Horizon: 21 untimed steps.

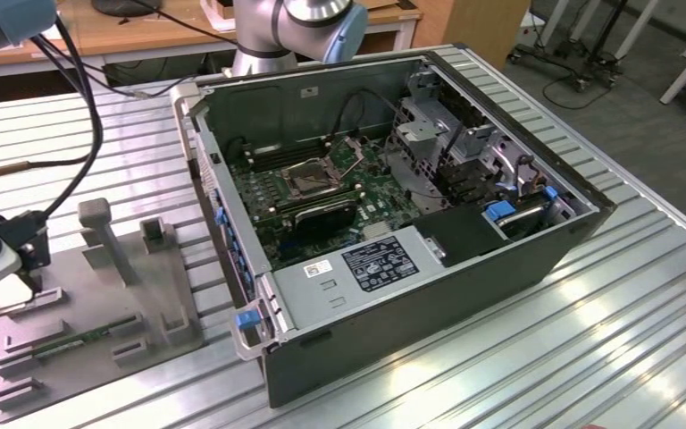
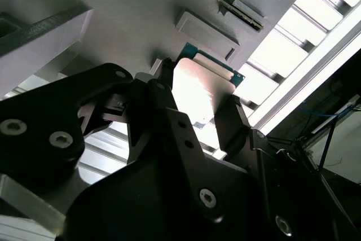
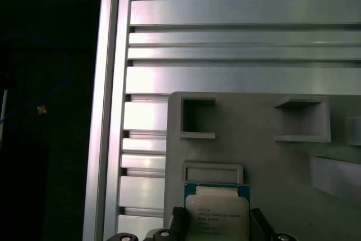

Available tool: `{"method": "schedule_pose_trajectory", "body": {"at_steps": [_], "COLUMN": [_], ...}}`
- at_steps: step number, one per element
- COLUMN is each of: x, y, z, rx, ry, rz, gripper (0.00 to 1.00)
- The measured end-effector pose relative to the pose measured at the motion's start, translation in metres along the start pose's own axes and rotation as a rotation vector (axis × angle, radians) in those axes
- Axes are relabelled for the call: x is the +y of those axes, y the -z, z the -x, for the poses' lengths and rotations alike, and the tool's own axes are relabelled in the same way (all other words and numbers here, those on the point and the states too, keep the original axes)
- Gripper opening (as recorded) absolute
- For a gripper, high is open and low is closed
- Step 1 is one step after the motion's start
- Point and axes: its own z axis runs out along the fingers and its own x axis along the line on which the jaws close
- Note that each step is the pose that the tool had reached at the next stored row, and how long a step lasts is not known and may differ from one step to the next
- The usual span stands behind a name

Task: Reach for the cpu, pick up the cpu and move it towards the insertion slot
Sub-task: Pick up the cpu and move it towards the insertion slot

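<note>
The cpu [image 3: 217, 210] is at the corner of the grey tray [image 3: 259, 156], with its silvery top facing up, just beside a small shallow recess of the tray. The gripper [image 3: 217, 228] stands directly over it. Its two dark fingers [image 3: 178, 222] are drawn narrow, one at each of two opposite edges of the chip, and in both wrist views they seem to touch it. I therefore judge that the gripper holds the cpu. I cannot tell whether the chip is already off the tray or rests on it. The step in hand looks like the picking up; the reaching appears finished. In the exterior view the gripper [image 1: 28, 288] hangs low at the tray's edge on the exterior view's left. The insertion slot [image 1: 310, 179] is well apart from the tray, inside the open computer case [image 1: 439, 295] on the tray's other side. In my judgement, the move toward the slot calls for a straight lift, high enough to pass the tray's upright posts [image 1: 99, 234] and the case wall, with the chip kept flat.
</note>
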Motion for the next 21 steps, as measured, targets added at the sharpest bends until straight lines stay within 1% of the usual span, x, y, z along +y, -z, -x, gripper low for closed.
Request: {"method": "schedule_pose_trajectory", "body": {"at_steps": [10, 21], "x": [0.0006, 0.0015], "y": [0.0077, 0.0208], "z": [0.0001, 0.0001], "rx": [-0.0003, -0.0002], "ry": [0.000, 0.000], "rz": [0.0001, 0.0002], "gripper": [0.54, 0.54]}}
